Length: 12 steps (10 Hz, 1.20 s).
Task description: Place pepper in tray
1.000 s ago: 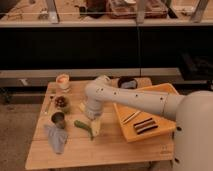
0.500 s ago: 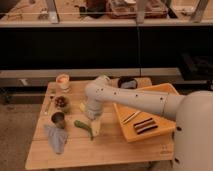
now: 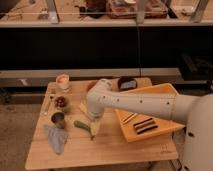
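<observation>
The pepper (image 3: 82, 125) is a slim dark-green chili lying on the wooden table (image 3: 110, 150), left of centre. A pale yellow finger of my gripper hangs right beside it. The tray (image 3: 155, 102) is large and yellow-orange, on the right half of the table, and holds dark bars (image 3: 143, 125) and a pale stick (image 3: 129, 118). My gripper (image 3: 94, 116) hangs below the white wrist, just above and to the right of the pepper, between it and the tray's left edge. The arm covers most of the gripper.
A small cup (image 3: 62, 81), a little bowl with dark contents (image 3: 61, 102), a metal can (image 3: 58, 119) and a grey-blue cloth (image 3: 56, 138) stand along the table's left side. A dark bowl (image 3: 126, 83) sits at the back behind the tray.
</observation>
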Available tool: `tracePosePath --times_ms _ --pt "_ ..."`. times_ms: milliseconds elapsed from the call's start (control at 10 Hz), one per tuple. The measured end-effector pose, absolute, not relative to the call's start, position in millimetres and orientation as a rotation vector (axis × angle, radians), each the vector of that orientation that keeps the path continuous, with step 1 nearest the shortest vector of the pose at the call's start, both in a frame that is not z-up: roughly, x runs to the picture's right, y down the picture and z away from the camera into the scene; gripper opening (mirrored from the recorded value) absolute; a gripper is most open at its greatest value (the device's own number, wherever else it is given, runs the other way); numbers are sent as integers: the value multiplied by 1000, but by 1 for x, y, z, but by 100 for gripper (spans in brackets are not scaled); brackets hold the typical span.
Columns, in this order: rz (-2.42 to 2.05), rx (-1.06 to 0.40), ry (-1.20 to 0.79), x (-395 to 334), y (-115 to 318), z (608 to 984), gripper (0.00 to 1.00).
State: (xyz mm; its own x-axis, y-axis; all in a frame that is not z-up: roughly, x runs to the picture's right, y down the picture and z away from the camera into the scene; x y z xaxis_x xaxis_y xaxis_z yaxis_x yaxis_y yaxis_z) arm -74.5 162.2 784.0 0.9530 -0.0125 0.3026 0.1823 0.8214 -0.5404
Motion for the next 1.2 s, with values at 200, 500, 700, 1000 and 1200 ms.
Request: tracePosePath --times_ms 200,500,700,1000,1200 --pt "-78 -579 -291 -75 161 784 80" --pt "-109 -622 -296 -86 172 795 80" --pt "-135 -664 -310 -105 192 814 80" --pt "-136 -682 -310 -108 200 819 78" --pt "-124 -697 -312 -108 204 820 61"
